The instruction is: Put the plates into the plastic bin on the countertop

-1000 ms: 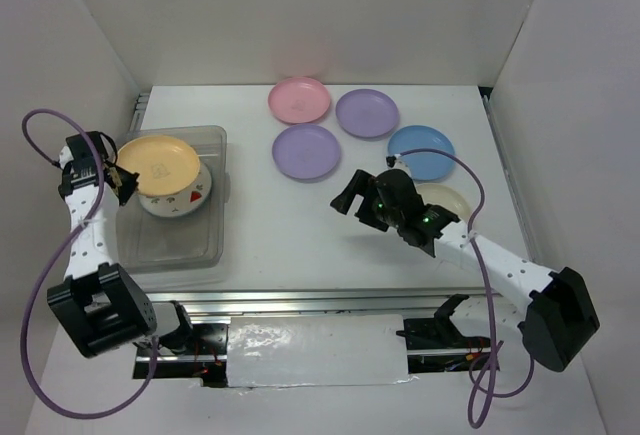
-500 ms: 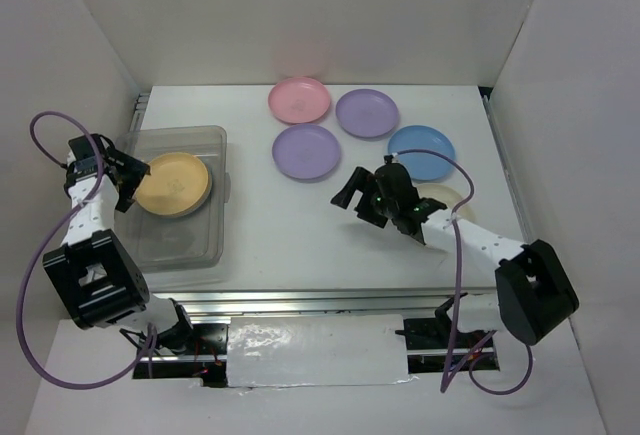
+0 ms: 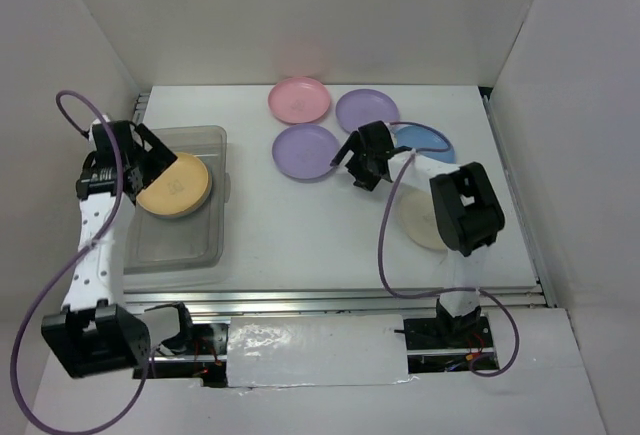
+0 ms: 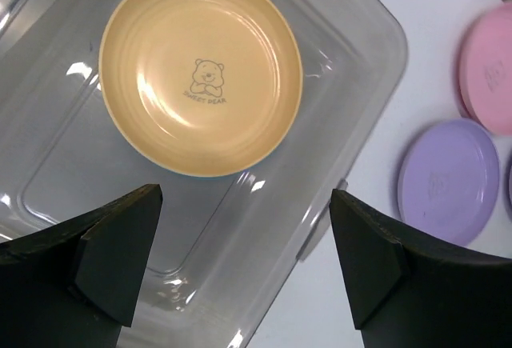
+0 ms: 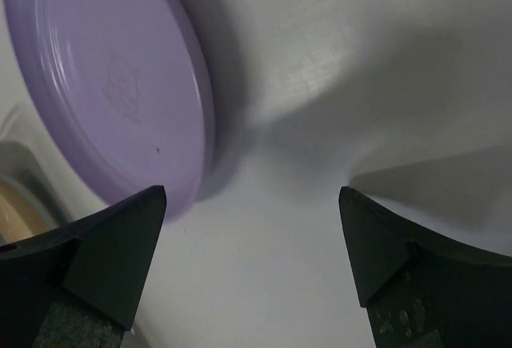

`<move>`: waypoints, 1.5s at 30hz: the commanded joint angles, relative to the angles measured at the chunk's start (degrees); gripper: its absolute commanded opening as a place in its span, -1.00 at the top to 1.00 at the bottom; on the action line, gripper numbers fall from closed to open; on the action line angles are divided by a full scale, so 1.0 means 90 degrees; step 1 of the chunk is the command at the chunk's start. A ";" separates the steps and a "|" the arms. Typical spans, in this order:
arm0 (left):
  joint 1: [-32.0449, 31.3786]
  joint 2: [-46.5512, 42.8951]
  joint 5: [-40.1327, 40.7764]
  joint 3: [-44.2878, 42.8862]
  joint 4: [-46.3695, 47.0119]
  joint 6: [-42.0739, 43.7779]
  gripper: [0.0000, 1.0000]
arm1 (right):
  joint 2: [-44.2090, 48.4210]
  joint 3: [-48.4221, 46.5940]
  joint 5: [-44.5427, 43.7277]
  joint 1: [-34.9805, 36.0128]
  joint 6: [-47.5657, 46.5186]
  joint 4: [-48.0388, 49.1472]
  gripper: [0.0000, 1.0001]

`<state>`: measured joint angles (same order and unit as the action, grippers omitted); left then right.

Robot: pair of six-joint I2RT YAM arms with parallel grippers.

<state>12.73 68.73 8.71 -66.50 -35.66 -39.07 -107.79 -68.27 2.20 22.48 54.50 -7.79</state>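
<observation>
the orange-yellow plate [image 3: 174, 185] is being left in the plastic bin [image 3: 175, 240] by just-opened left jaws; the purple plate [image 3: 306, 151] nearest it is being approached by open right jaws.

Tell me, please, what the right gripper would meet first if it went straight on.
Likely the countertop, just beside the purple plate; the right gripper aims past its rim, though depth is unclear.

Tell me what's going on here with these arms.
Two arms are loading a clear rectangular plastic bin. The left claw hangs open above the orange-yellow round plastic plate lying in it. The right claw, open, is low beside a purple plate. The pink, second purple, blue and cream plates wait on the white countertop.
</observation>
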 commanded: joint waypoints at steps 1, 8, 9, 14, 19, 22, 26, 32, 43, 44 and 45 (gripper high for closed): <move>-0.0057 -0.0760 0.0146 0.0101 -0.0462 0.0736 -0.99 | -0.0939 -0.1211 0.0009 -0.0017 0.0146 -0.0519 -0.92; -0.0135 -0.2030 0.0058 0.1177 -0.0052 0.0962 -0.99 | -0.1978 -0.2482 0.0088 -0.0008 0.0146 -0.1164 -0.38; -0.0135 -0.2060 0.0048 0.1255 0.0045 0.0962 -0.99 | -0.2085 -0.2657 0.0059 0.0021 0.0107 -0.1272 -0.08; -0.0116 -0.1671 -0.0497 0.1120 0.0007 0.1108 -0.96 | -0.1969 -0.2650 -0.0186 0.0080 0.0097 -0.1614 1.00; -0.0504 -0.1563 -0.1678 0.0944 0.0327 0.1196 -0.99 | -0.0049 -0.1313 -0.1607 0.0577 -0.0146 -0.1418 1.00; -0.1276 -0.1270 -0.1954 0.0534 0.0397 0.1157 -0.99 | 0.1017 -0.1242 -0.3113 0.1533 -0.0537 -0.2255 1.00; -0.2175 -0.0499 -0.1915 -0.0080 0.0359 0.1089 -0.99 | 0.2071 -0.1018 -0.3594 0.2345 -0.0782 -0.2640 1.00; -0.2976 0.0234 -0.2004 -0.0306 0.0505 0.0952 -0.94 | 0.3498 -0.0101 -0.3096 0.2843 -0.0851 -0.2094 1.00; -0.3407 0.0420 -0.1895 -0.0375 0.0886 0.0689 1.00 | 0.4173 0.0271 -0.2384 0.2922 -0.0870 -0.1830 1.00; -0.3407 0.0410 -0.1915 -0.0365 0.0905 0.0669 1.00 | 0.4174 0.0281 -0.2296 0.2922 -0.0870 -0.1781 0.99; -0.3397 0.0391 -0.1896 -0.0394 0.0915 0.0650 1.00 | 0.4174 0.0281 -0.2276 0.2912 -0.0841 -0.1771 0.76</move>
<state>-17.98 72.69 -10.39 -68.01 -31.57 -31.97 -73.19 -65.71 -22.98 48.16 47.00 -27.97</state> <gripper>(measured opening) 0.055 0.102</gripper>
